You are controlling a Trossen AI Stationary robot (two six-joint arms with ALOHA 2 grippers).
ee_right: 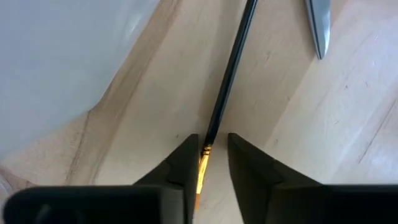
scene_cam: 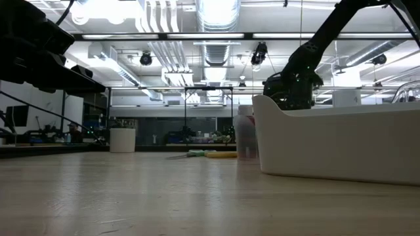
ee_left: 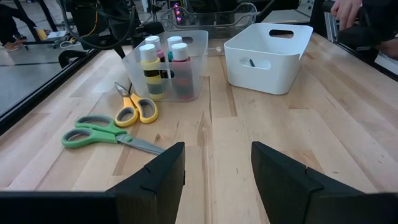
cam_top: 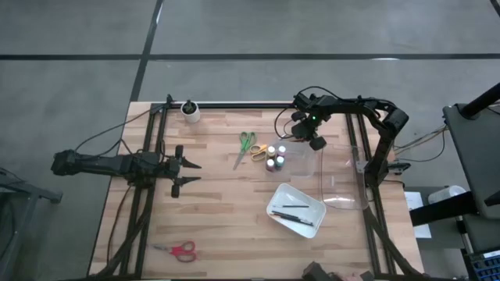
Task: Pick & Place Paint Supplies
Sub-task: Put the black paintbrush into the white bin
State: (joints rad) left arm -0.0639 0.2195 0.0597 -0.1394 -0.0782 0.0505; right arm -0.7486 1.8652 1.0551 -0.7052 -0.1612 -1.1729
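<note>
Wooden table point(cam_top: 219, 211); right gripper point(ee_right: 211, 158) closing around thin dark brush point(ee_right: 231, 68)

No readable text, label, brand, number or sign shows anywhere; the paint bottles' point(ee_left: 163, 68) bands carry no lettering.

I am looking into a large lab or workshop hall: bare ducts point(scene_cam: 216, 26) and strip lights point(scene_cam: 216, 37) run across the ceiling, the floor point(cam_top: 78, 31) is grey concrete, and my wooden tabletop point(cam_top: 226, 226) sits inside a black metal frame point(cam_top: 234, 104).
</note>
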